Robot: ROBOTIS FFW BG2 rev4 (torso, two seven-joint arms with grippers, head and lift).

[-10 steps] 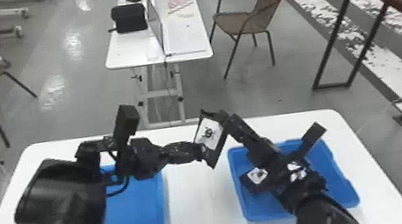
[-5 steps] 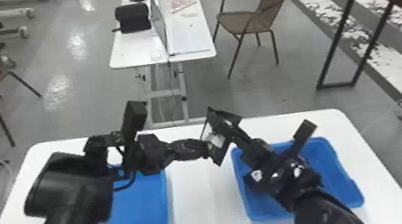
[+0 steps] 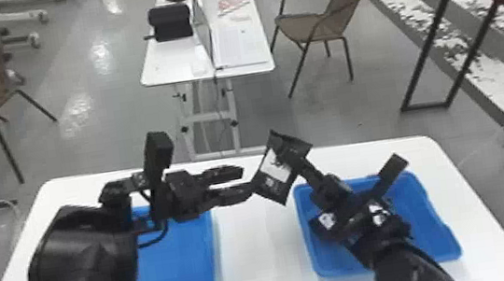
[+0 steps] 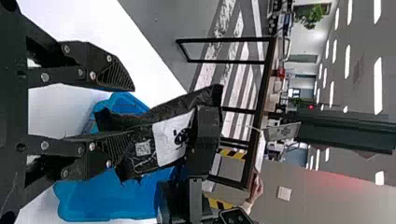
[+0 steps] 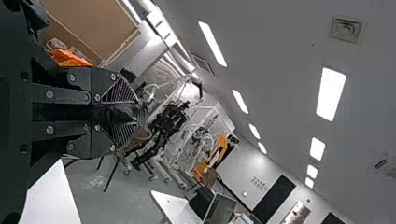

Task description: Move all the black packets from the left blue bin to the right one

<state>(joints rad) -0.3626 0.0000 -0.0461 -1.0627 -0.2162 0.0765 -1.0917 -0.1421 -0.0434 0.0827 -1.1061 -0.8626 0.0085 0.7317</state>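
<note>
Nearest the camera in the head view, the left arm (image 3: pixel 88 255) is reaching in over the left blue bin (image 3: pixel 179 268), and the right arm (image 3: pixel 408 266) is extending over the right blue bin (image 3: pixel 427 221). Both bins are sitting apart on the white surface (image 3: pixel 261 263). A dark shape with a white patch (image 3: pixel 326 220) is showing by the right arm, over the right bin; whether it is a packet or part of the arm, I cannot tell.

Farther in, the left tool (image 3: pixel 246 179) is pointing toward the right arm, its fingers spread. The right tool (image 3: pixel 299 161) is pinching a black packet (image 3: pixel 274 167) by one end. The packet is hanging tilted between the bins, above the surface, its white label facing the left tool (image 4: pixel 132 113). It is lying just beside those spread fingertips; contact is not clear. In the right wrist view, the right tool (image 5: pixel 140 114) is closing around dark packet material.

Beyond the surface, a brown chair (image 3: pixel 319 24) is standing beside a white table (image 3: pixel 174 63), which is carrying a laptop (image 3: pixel 237 45) and a black case (image 3: pixel 171 22).
</note>
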